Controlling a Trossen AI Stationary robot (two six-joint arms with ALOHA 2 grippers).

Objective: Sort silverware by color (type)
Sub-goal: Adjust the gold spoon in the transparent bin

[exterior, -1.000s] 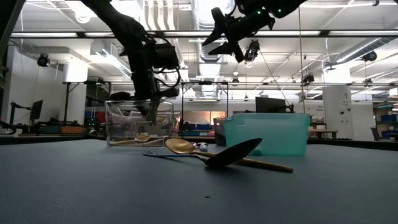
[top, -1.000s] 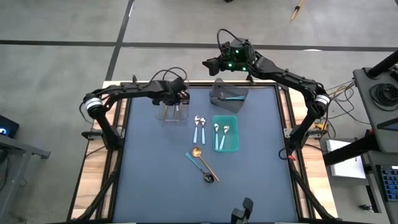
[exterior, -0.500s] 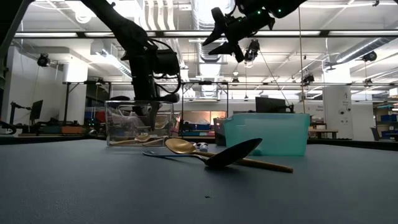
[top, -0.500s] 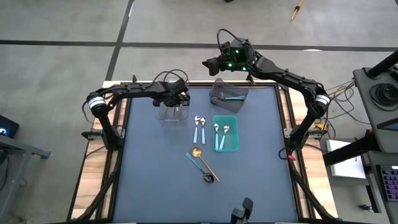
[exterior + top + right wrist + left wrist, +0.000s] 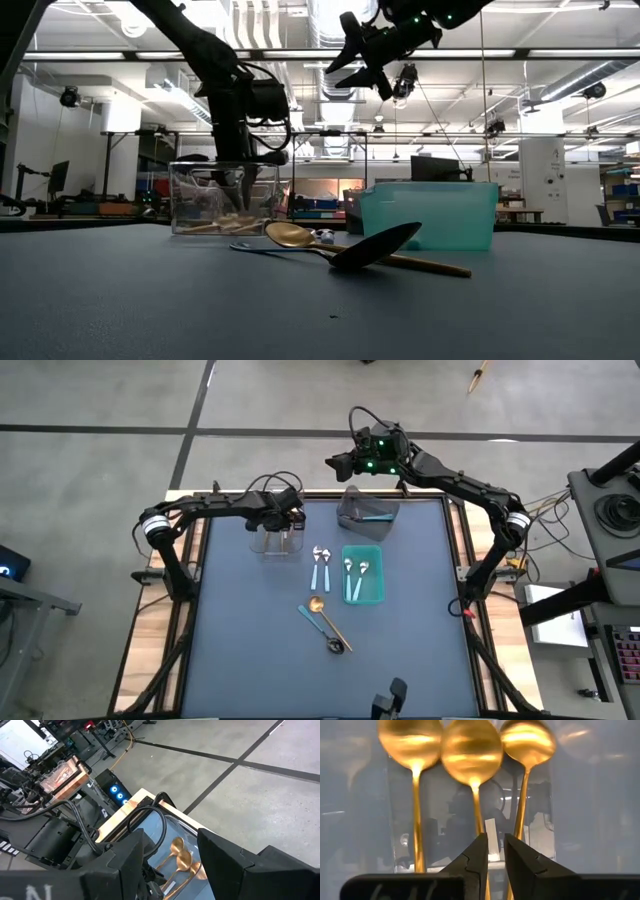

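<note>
The left gripper (image 5: 285,523) hangs over the clear bin (image 5: 279,541) at the worktop's (image 5: 250,640) far left, fingertips just inside its rim. Its jaws stand a narrow slit apart and hold nothing; a second ago they were pinched shut slightly higher, and since then the arm has come down a little. Three gold spoons (image 5: 471,755) now lie side by side on the bin's floor, bowls away from the wrist, the middle one's handle running under the jaws.

The right gripper (image 5: 343,463) hovers high beyond the far edge, above the grey bin (image 5: 367,512), unmoved; its jaws are part open and empty. A teal handle (image 5: 376,516) shows in the grey bin.

Two blue-handled spoons (image 5: 355,576) lie in the teal bin (image 5: 363,600), two more (image 5: 320,565) on the worktop just left of it. Nearer the front, a gold spoon (image 5: 329,618) and a dark spoon (image 5: 324,631) lie crossed, touching. None of these has shifted.
</note>
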